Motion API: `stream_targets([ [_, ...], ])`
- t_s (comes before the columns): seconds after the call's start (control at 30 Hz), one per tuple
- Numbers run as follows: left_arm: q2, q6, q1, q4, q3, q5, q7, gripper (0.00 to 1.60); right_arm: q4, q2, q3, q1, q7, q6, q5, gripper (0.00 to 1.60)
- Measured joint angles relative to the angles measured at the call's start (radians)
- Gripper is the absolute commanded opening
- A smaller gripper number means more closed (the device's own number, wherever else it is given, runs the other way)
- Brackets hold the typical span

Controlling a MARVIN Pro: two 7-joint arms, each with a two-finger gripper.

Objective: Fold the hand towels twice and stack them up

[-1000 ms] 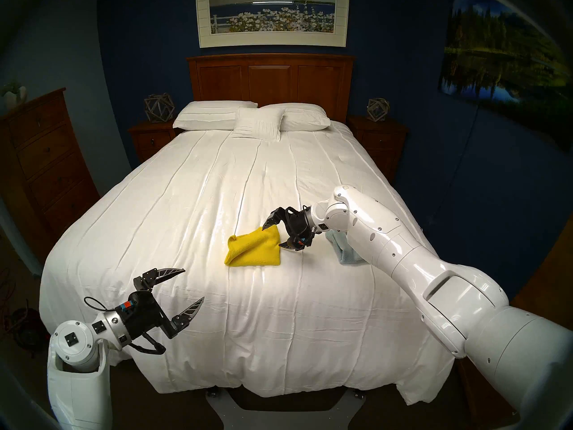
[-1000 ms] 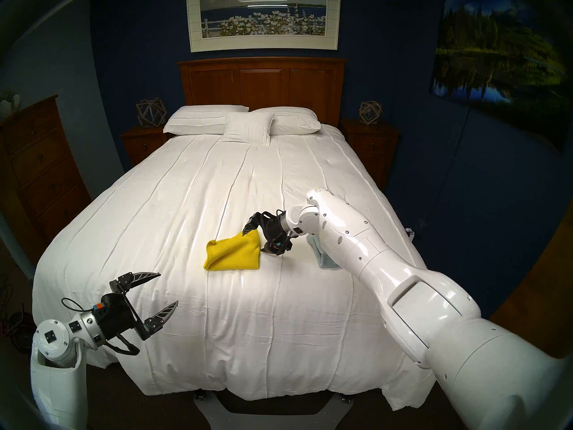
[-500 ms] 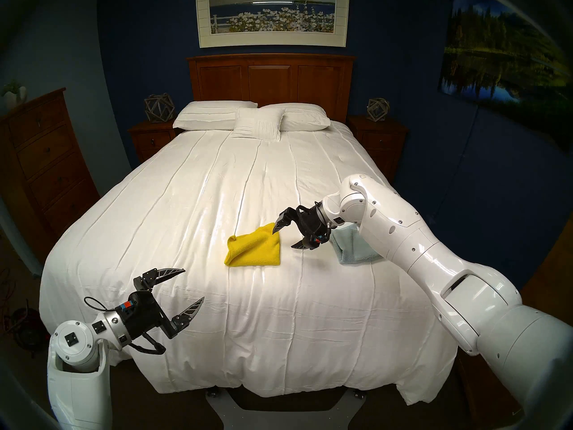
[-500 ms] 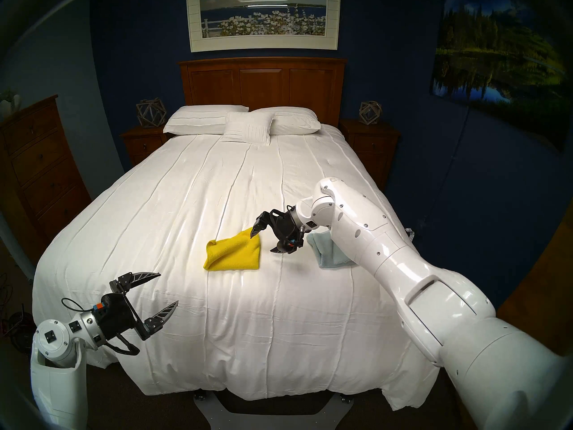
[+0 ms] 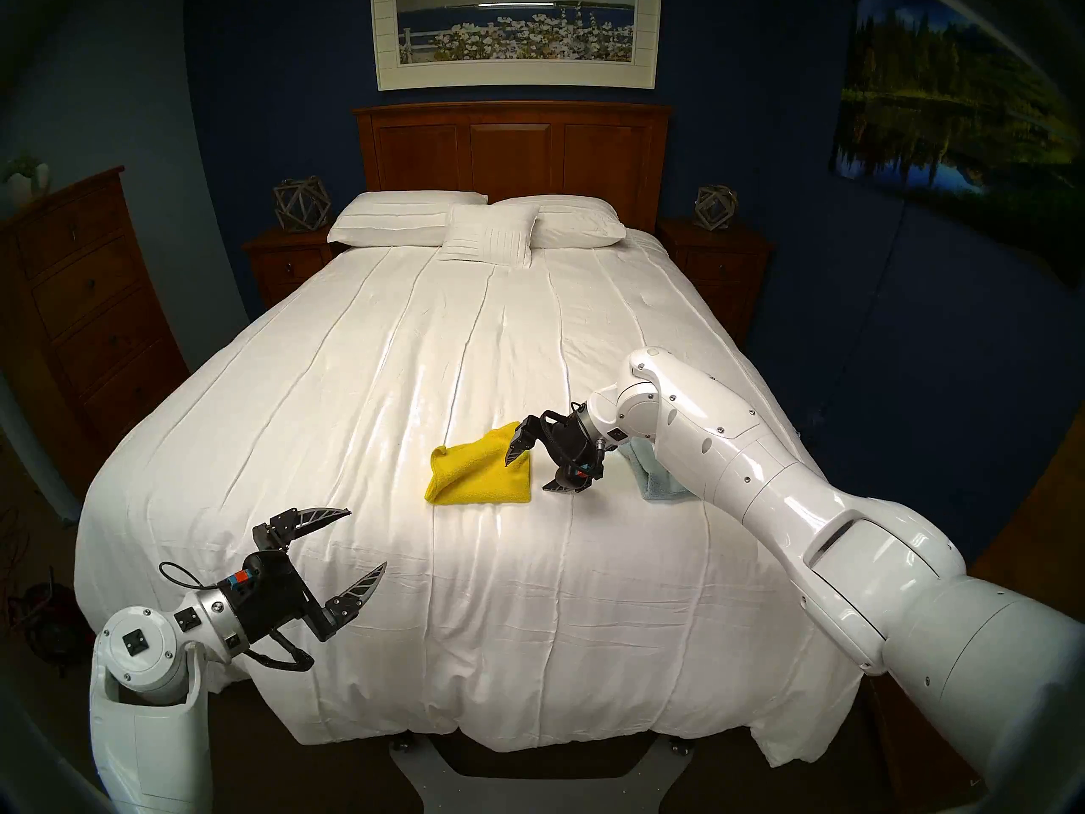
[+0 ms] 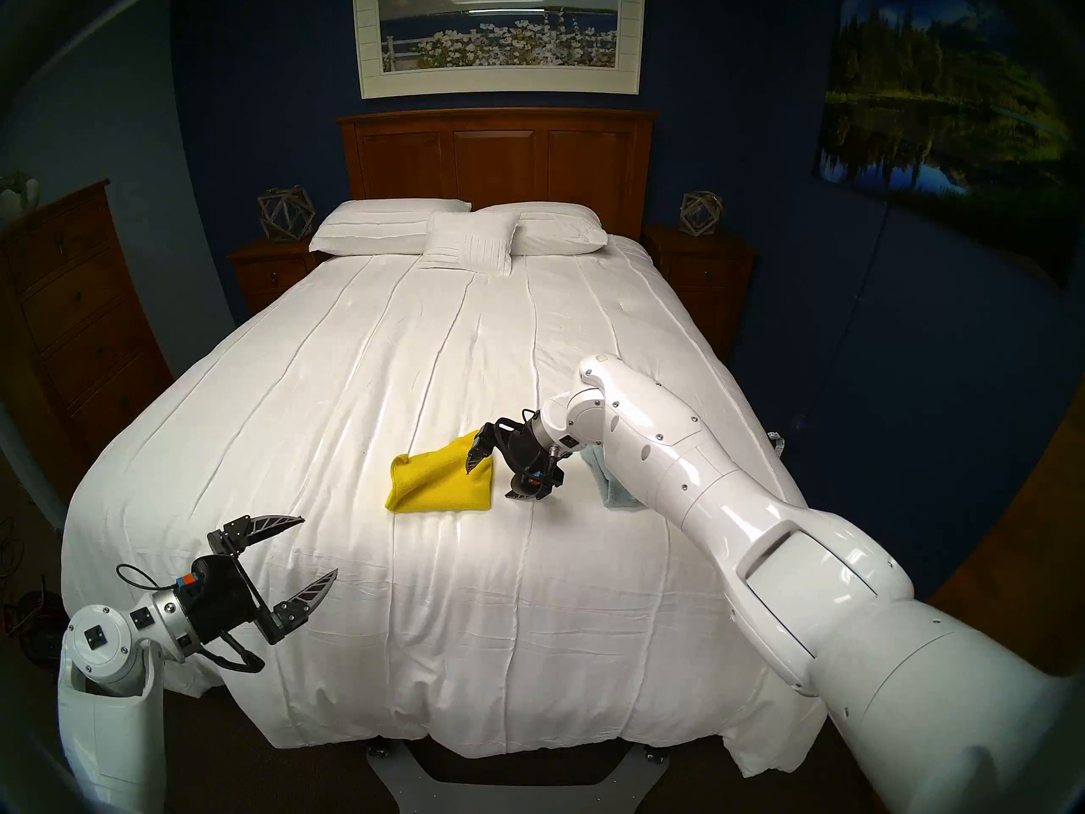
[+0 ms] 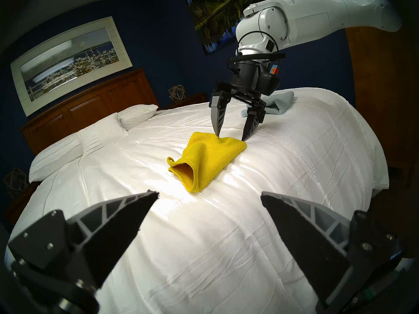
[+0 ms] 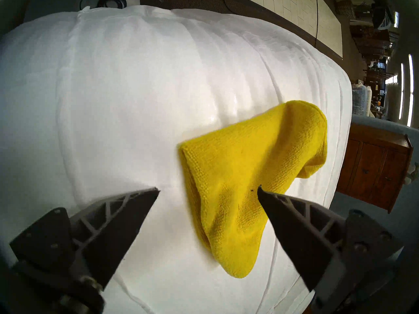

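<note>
Yellow microfibre, the yellow towel [image 5: 480,473] is lying loosely folded mid-bed on the white bedspread [image 5: 411,354], its far corner puffing up. Well apart, the grey-blue towel [image 7: 277,102] is sitting folded near the bed's right edge. Spread wide and pinching nothing, the right hand [image 7: 230,136] is straddling the yellow towel's right corner, one fingertip touching cloth. Closing low should be catching every layer before lifting. Beside the near-left bed edge, the left hand [image 5: 367,539] is hovering, spread too.
</note>
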Motion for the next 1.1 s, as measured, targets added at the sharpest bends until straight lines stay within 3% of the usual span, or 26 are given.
stream_targets([
  [0.43,0.0,0.0,0.0,0.0,0.0,0.0,0.0,1.6,0.151,-0.099,-0.04,0.064,-0.086,0.022,-0.108,1.6],
  [0.6,0.0,0.0,0.0,0.0,0.0,0.0,0.0,1.6,0.207,-0.13,-0.061,0.089,-0.12,0.004,-0.144,0.88],
  [0.67,0.0,0.0,0.0,0.0,0.0,0.0,0.0,1.6,0.227,-0.14,-0.067,0.097,-0.13,-0.003,-0.153,0.67],
  [0.77,0.0,0.0,0.0,0.0,0.0,0.0,0.0,1.6,0.27,-0.158,-0.077,0.112,-0.153,-0.016,-0.171,0.51],
  [0.8,0.0,0.0,0.0,0.0,0.0,0.0,0.0,1.6,0.282,-0.163,-0.08,0.116,-0.161,-0.02,-0.176,0.34],
  [0.83,0.0,0.0,0.0,0.0,0.0,0.0,0.0,1.6,0.289,-0.166,-0.082,0.118,-0.166,-0.022,-0.18,0.31],
  [0.9,0.0,0.0,0.0,0.0,0.0,0.0,0.0,1.6,0.31,-0.175,-0.09,0.127,-0.181,-0.03,-0.193,0.0],
  [1.1,0.0,0.0,0.0,0.0,0.0,0.0,0.0,1.6,0.323,-0.179,-0.107,0.144,-0.213,-0.051,-0.222,0.0],
])
